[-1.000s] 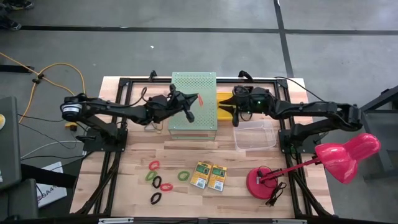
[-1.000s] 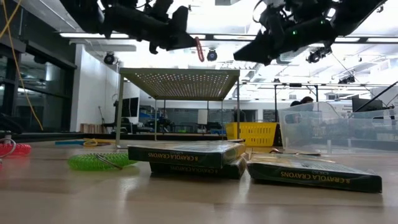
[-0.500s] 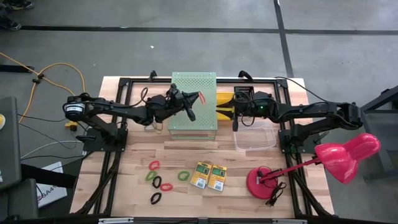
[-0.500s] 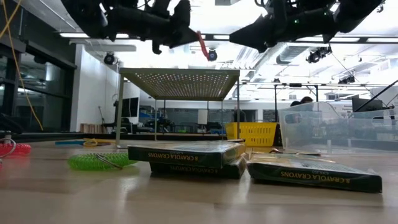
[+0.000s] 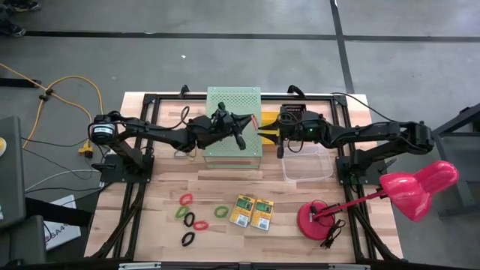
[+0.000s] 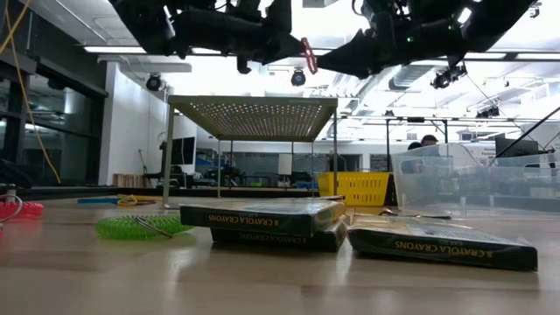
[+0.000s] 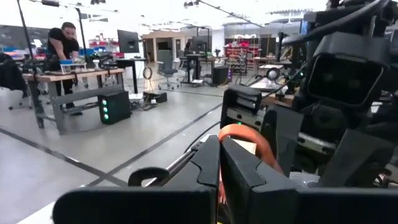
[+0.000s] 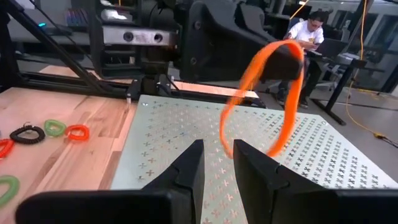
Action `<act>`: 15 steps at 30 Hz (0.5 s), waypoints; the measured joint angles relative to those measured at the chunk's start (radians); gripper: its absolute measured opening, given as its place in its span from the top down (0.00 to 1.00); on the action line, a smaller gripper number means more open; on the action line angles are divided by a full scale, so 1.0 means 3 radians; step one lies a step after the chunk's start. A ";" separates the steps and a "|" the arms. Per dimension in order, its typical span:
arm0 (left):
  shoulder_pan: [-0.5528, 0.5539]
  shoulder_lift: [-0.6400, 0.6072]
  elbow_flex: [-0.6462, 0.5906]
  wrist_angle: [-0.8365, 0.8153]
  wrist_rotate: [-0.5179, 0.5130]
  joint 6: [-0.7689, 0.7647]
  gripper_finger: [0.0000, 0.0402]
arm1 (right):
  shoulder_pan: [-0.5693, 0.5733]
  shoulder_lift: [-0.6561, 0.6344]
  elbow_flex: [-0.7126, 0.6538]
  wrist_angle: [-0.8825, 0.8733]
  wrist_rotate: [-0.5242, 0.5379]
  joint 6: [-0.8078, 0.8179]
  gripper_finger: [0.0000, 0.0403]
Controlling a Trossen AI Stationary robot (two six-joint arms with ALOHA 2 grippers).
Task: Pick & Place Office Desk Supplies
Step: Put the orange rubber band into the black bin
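Observation:
An orange elastic band loop [image 8: 261,93] is up in the air over the right edge of the pale-green perforated box [image 5: 233,112]. My left gripper [image 5: 244,127] is shut on it. My right gripper [image 8: 217,165] faces it from the table's right, open by a narrow gap, with its fingertips just under the loop's lower end; I cannot tell whether they touch. Red, green and black band loops [image 5: 189,218] lie flat on the near table. Three yellow-and-green crayon boxes [image 5: 251,213] lie flat beside them. My left gripper pinches the orange band at the upper part of its loop [image 8: 292,53] between its two shut fingers [image 7: 208,162]. The fingers reach roughly level from the table's left. The band is lifted clear and hangs slanting below the fingers, its loop open.
A clear plastic bin [image 5: 307,165] sits under the right arm. A yellow basket [image 5: 270,124] stands at the right side of the box. The pink lamp [image 5: 409,191] stands at the right near corner. People work at desks in the room beyond.
My left gripper has carried the orange band toward the table's right, across the top of the perforated box to its right edge, closer to my right gripper. The band has stayed in the shut fingers.

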 joint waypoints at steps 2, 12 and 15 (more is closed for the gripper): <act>0.0000 -0.0001 0.0006 0.0002 -0.0001 -0.0014 1.00 | 0.0000 0.0000 0.0000 0.0001 0.0000 0.0000 0.82; -0.0009 -0.0001 0.0006 -0.0007 -0.0001 -0.0065 1.00 | 0.0000 0.0000 0.0000 0.0054 0.0000 0.0001 0.82; -0.0011 -0.0001 0.0006 -0.0007 0.0016 -0.0079 1.00 | 0.0000 0.0000 0.0000 0.0104 -0.0001 0.0000 0.82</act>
